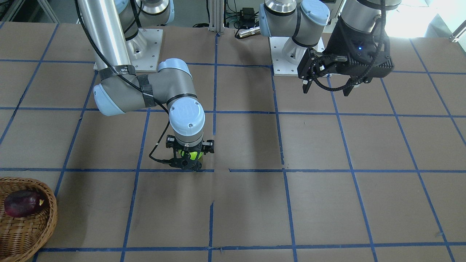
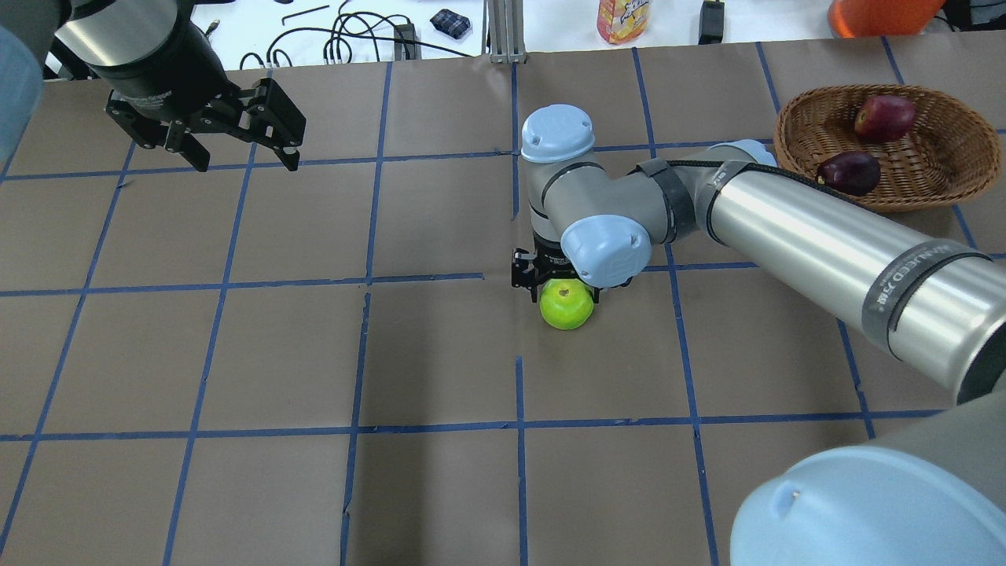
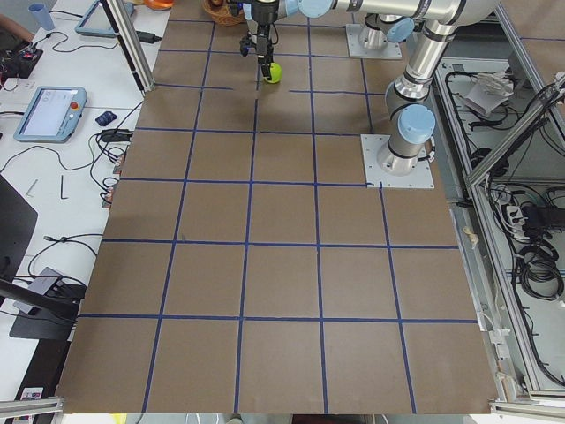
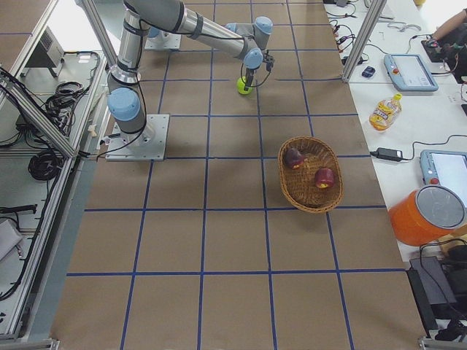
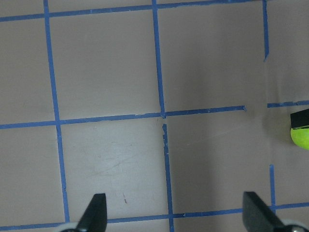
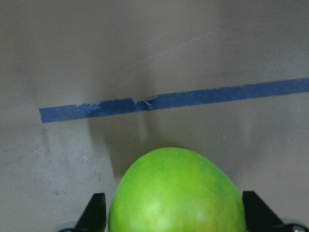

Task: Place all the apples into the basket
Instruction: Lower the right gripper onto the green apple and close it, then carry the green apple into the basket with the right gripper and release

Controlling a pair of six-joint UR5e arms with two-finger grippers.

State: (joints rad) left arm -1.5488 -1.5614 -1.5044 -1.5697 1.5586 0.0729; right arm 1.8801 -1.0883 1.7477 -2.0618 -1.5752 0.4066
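Note:
A bright green apple (image 2: 566, 305) rests on the brown table near its middle. My right gripper (image 6: 176, 217) is lowered over it and open, one fingertip (image 6: 96, 215) on each side of the fruit. The wicker basket (image 2: 794, 118) stands at the far right of the table, with a red apple (image 2: 884, 118) and a dark maroon apple (image 2: 849, 173) inside. My left gripper (image 2: 245, 163) hangs open and empty above the far left of the table, well away from the fruit, and the green apple (image 5: 300, 137) peeks in at the edge of its wrist view.
The right arm's long silver link (image 2: 825, 244) stretches from the near right corner toward the basket's side. Beyond the table's far edge lie cables (image 2: 354, 39), a drink bottle (image 2: 621, 20) and an orange container (image 2: 880, 12). Blue tape lines grid the table.

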